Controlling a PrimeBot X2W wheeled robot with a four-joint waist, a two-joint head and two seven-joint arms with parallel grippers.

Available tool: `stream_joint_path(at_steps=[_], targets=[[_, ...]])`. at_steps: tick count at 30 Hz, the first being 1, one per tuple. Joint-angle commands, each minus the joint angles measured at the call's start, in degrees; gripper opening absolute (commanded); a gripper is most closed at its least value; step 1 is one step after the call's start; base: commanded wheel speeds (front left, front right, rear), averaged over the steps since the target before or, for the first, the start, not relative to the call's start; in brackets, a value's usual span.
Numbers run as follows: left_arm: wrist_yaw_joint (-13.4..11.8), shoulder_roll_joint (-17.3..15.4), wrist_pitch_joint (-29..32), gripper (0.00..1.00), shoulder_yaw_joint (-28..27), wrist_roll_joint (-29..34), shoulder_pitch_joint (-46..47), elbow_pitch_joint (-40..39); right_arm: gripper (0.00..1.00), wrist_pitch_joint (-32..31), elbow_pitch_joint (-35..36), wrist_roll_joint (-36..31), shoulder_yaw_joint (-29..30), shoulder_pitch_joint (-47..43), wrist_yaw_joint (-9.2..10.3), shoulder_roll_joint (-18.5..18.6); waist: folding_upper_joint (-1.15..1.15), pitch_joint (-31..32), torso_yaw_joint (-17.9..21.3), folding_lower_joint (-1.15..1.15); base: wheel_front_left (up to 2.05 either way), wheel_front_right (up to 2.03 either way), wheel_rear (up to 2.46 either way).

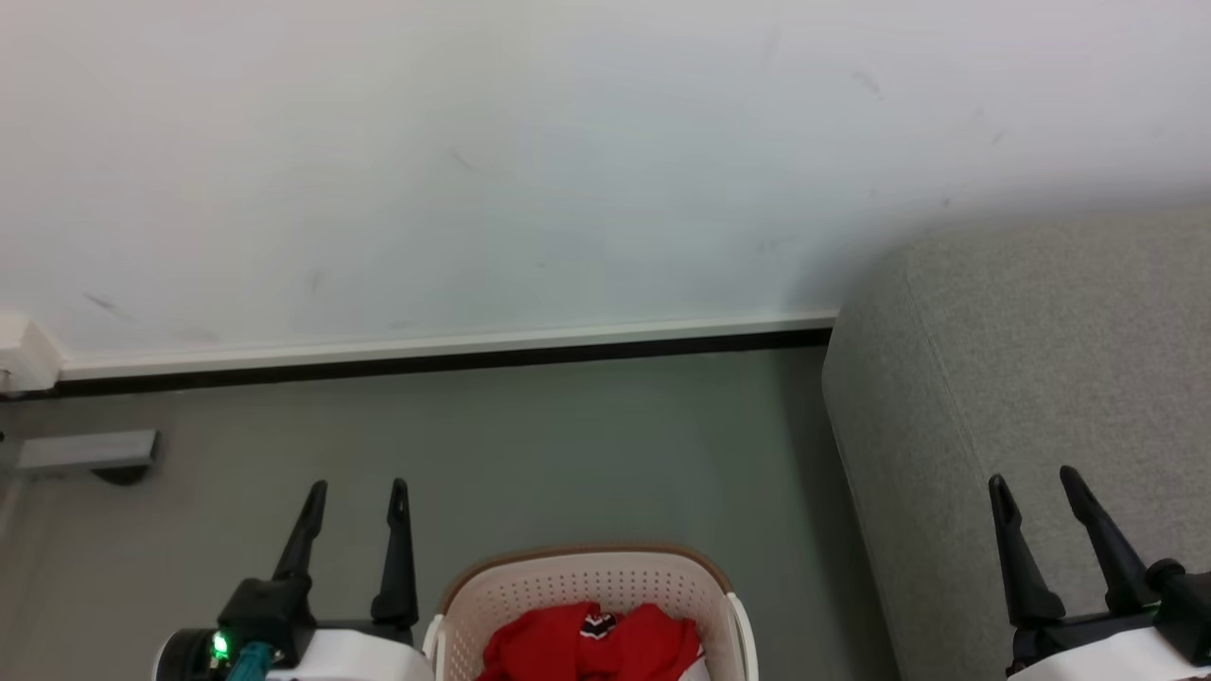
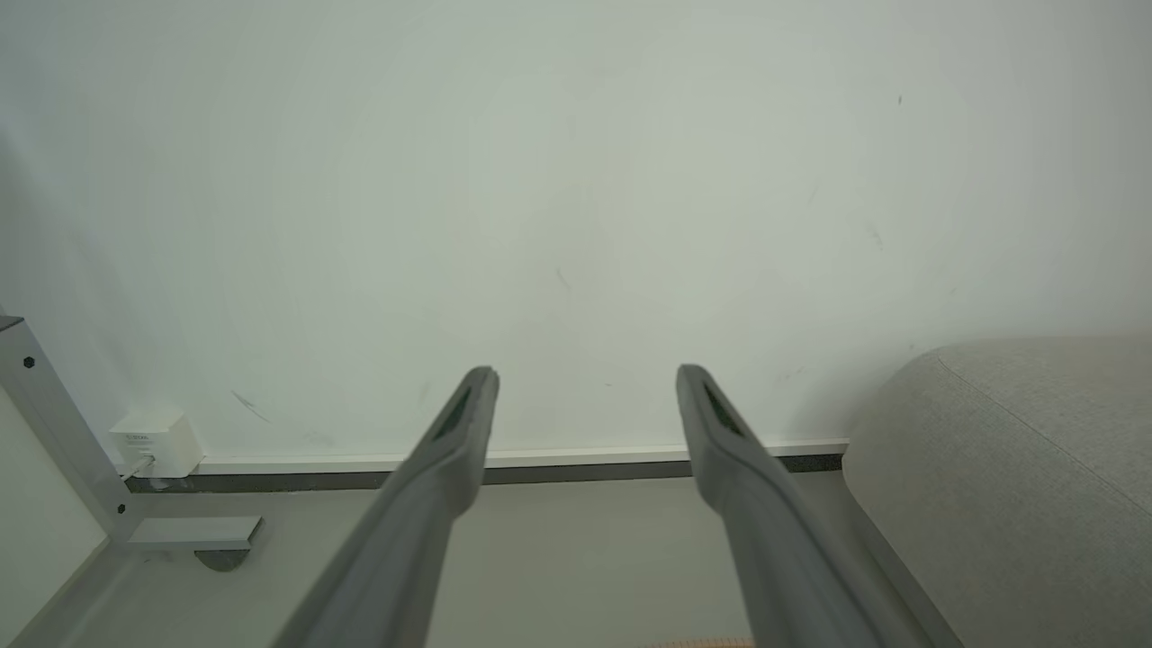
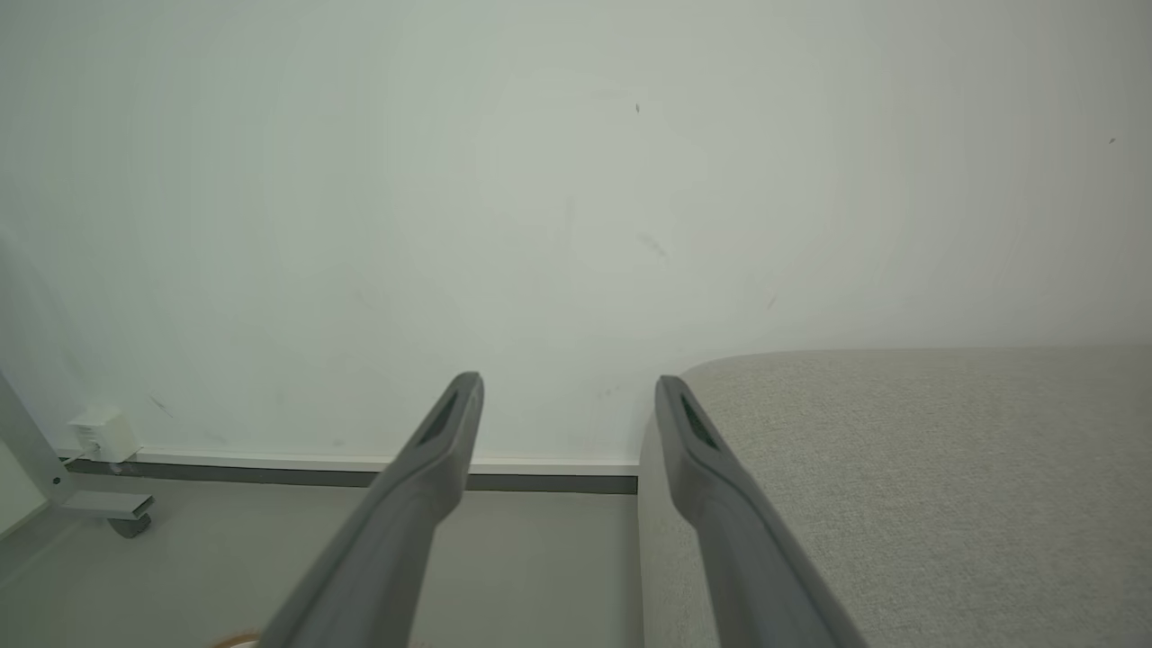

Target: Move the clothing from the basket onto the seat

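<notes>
The cream-white basket [image 1: 530, 596] with a brown rim stands on the floor at the bottom centre of the head view. Red clothing [image 1: 587, 648] with a black-and-white neck detail lies bunched inside it. The large light grey seat [image 1: 1031, 378] fills the right side; it also shows as the seat [image 2: 1035, 477] and the seat [image 3: 900, 486] in the wrist views. My left gripper [image 1: 358, 489] hangs open just left of the basket, holding nothing. My right gripper [image 1: 1033, 480] is open over the seat's front part. In the wrist views the left gripper [image 2: 585, 382] and right gripper [image 3: 567, 389] point at the wall.
A pale wall [image 1: 473, 142] with a white and black skirting [image 1: 445, 350] runs behind. At the far left are a white box [image 1: 24, 352] on the wall and a grey metal foot [image 1: 85, 452] of a frame. Grey floor [image 1: 568, 445] lies between basket and wall.
</notes>
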State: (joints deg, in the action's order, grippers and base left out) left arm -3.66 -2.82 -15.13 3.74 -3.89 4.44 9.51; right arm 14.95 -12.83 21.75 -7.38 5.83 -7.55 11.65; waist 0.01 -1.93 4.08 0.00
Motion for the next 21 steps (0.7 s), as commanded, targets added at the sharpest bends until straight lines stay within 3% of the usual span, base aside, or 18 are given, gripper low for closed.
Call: stream_joint_path(at_steps=[1, 13, 21], targets=[[-0.35, -0.16, -0.04, 1.0, 0.14, -0.59, 1.03, 0.11, 1.0, 0.14, 0.6, 0.95, 0.26, 1.24, 0.12, 0.63, -0.01, -1.63, 0.62, 0.0, 0.0, 0.0, 0.0], [-1.21, -0.17, -0.03, 1.0, 1.75, -0.2, 6.96, 1.22, 1.0, 0.13, 5.66, 3.07, 1.85, 5.61, 0.12, 1.11, -0.01, -12.61, 4.54, 0.0, 0.0, 0.0, 0.0], [-0.23, -0.2, -0.04, 1.0, 3.14, -0.24, 13.18, 9.23, 1.0, 0.13, 9.31, 3.99, 3.89, 8.93, 0.12, 0.52, -0.01, -20.46, 6.68, 0.0, 0.0, 0.0, 0.0]])
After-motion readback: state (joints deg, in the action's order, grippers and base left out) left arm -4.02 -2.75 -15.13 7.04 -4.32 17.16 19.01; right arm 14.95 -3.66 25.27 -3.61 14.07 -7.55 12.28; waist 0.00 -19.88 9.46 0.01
